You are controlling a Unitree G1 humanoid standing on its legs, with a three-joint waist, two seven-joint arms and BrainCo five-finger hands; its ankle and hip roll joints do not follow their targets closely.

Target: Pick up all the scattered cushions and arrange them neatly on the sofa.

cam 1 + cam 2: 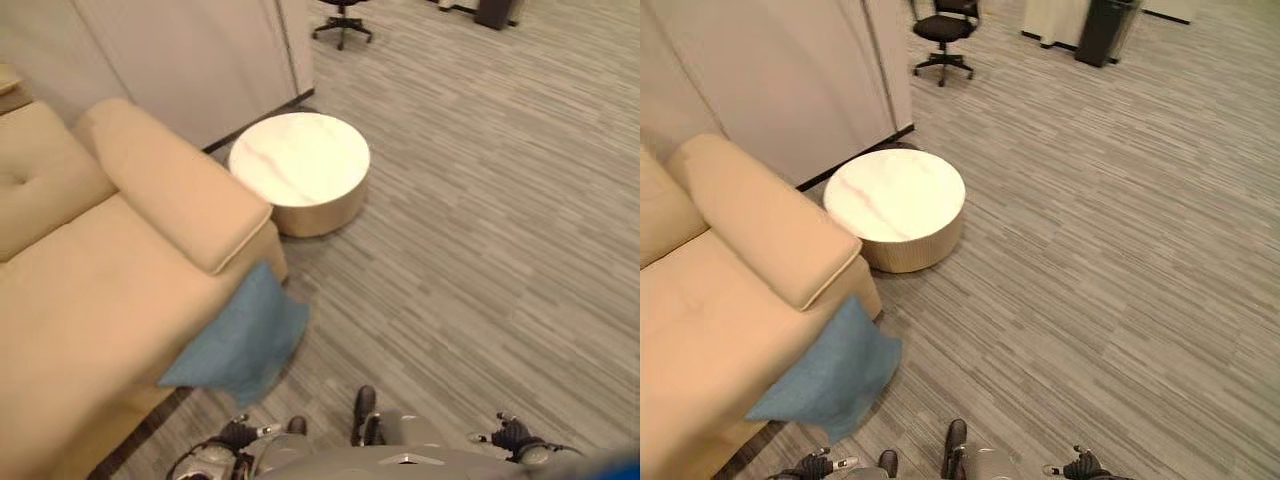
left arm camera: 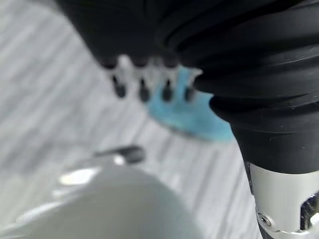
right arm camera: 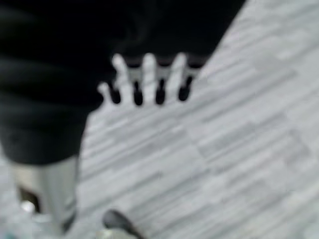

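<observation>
Left eye view: a blue cushion (image 1: 243, 340) leans on the carpet (image 1: 470, 240) against the beige sofa (image 1: 90, 290), below its armrest (image 1: 170, 180), long axis running from 1 o'clock down to 7 o'clock. A round white table (image 1: 299, 160) stands at the sofa's 2 o'clock.

Right eye view: an office chair (image 1: 945, 30) sits at 12 o'clock.

Left wrist view: the left hand (image 2: 144, 74) hangs empty, fingers relaxed, the cushion beyond them.

Right wrist view: the right hand (image 3: 149, 74) hangs over carpet, fingers loosely straight, holding nothing. No writing is legible.

We see even, warm indoor light, a glaring washed-out top on the round table (image 1: 299, 160), soft shadow under the blue cushion (image 1: 245, 340), and both wrist views badly blurred close up.
</observation>
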